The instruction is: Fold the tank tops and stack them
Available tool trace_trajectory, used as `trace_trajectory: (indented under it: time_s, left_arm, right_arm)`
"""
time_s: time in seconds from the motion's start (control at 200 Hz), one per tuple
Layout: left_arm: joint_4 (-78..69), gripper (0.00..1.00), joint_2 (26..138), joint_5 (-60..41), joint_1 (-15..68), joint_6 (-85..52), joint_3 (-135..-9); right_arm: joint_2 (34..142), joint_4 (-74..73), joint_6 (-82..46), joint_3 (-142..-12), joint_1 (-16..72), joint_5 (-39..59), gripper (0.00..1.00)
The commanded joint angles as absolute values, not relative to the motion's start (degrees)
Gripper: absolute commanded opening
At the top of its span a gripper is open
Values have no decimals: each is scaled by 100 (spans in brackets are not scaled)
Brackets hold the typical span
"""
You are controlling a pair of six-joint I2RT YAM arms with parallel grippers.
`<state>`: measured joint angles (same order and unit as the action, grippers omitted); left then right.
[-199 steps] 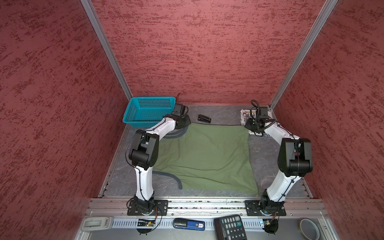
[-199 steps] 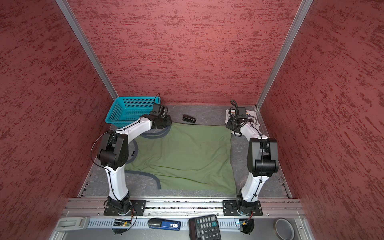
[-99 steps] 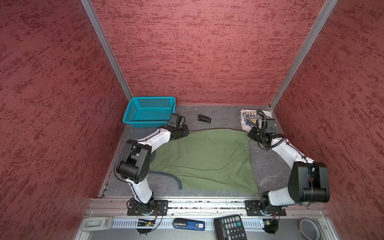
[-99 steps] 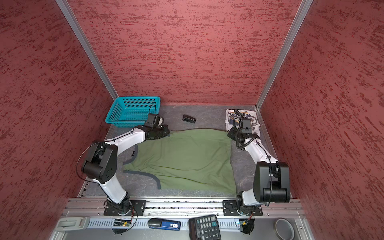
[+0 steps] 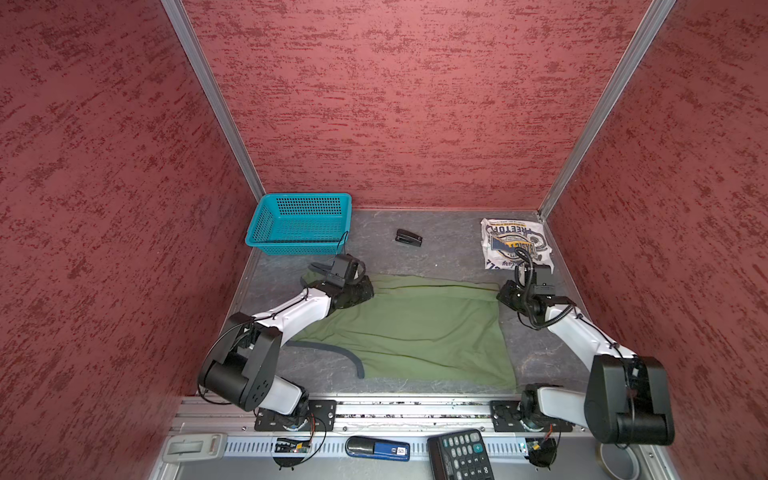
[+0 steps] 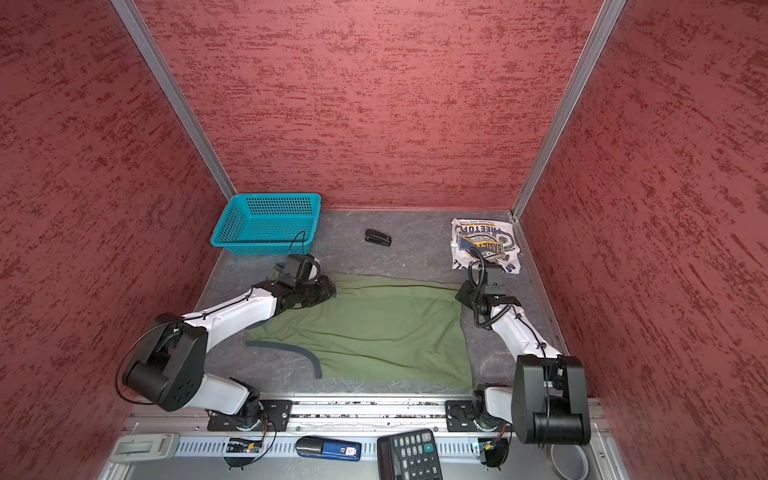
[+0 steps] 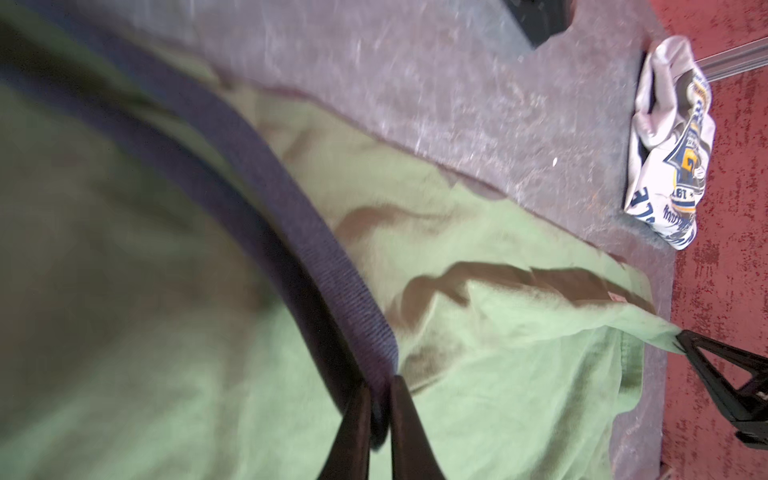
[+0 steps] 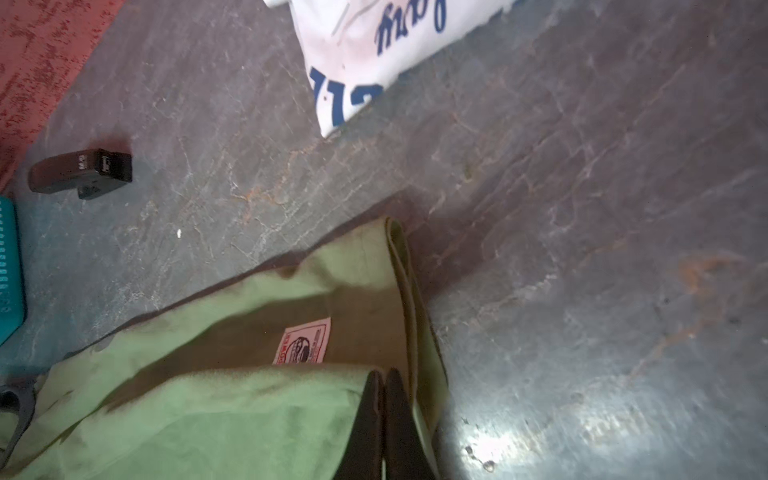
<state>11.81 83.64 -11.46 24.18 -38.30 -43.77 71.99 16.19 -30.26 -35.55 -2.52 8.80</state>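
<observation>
The left claw (image 7: 380, 384) is pinching the ribbed dark trim (image 7: 266, 183) of the olive green tank top (image 5: 415, 328). The right claw (image 8: 383, 376) is pressed together on a corner of the same shirt, which is drawn into a small peak in the left wrist view. Around that corner the cloth lies doubled over itself, with a pink label (image 8: 303, 340) showing on the layer beneath. This looks like the start of a first fold. The shirt spreads over the bench (image 5: 449, 253) from just in front of the teal basket (image 5: 299, 224) and away to the basket's right. It is mostly flat with soft wrinkles, one trimmed armhole curling loose on the basket's side, and no emblem showing. The white tank top (image 5: 515, 245) lies level with the basket in the opposite back corner, beyond a black stapler (image 5: 409, 238). It is a compact, somewhat rumpled packet with its blue-and-yellow emblem up, so it appears already folded. Folding the olive shirt down and stacking the two remain.
</observation>
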Motion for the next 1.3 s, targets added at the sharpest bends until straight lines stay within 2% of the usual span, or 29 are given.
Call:
trace_trajectory:
  time_s: [0.0,0.25,0.616,0.696,0.817,0.882,1.042,1.297]
  left_arm:
    - [921,15,8279,-1014,2504,-4080,-4129]
    - [874,17,8154,-988,2512,-4246,-3914]
    - [1302,7,7527,-765,2522,-4133,-4098]
    - [1369,14,7646,-862,2522,-4096,-4108]
    - [1441,40,7998,-799,2578,-4050,-4214]
    - [1428,44,8223,-806,2583,-4037,-4316]
    - [1280,44,8745,-856,2619,-3973,-4553]
    - [1186,27,9198,-818,2614,-3928,-4720]
  right_arm:
    - [7019,1398,-3243,-3409,-298,767,2]
    - [6847,1409,-3406,-3284,-291,669,1]
    - [6486,1653,-3276,-3382,-294,539,3]
    - [6486,1602,-3297,-3280,-297,575,4]
    - [6543,1555,-3312,-3234,-294,589,5]
    - [6580,1531,-3313,-3226,-293,580,6]
    - [6636,1444,-3318,-3183,-292,574,7]
    - [6728,1389,-3346,-3081,-291,539,7]
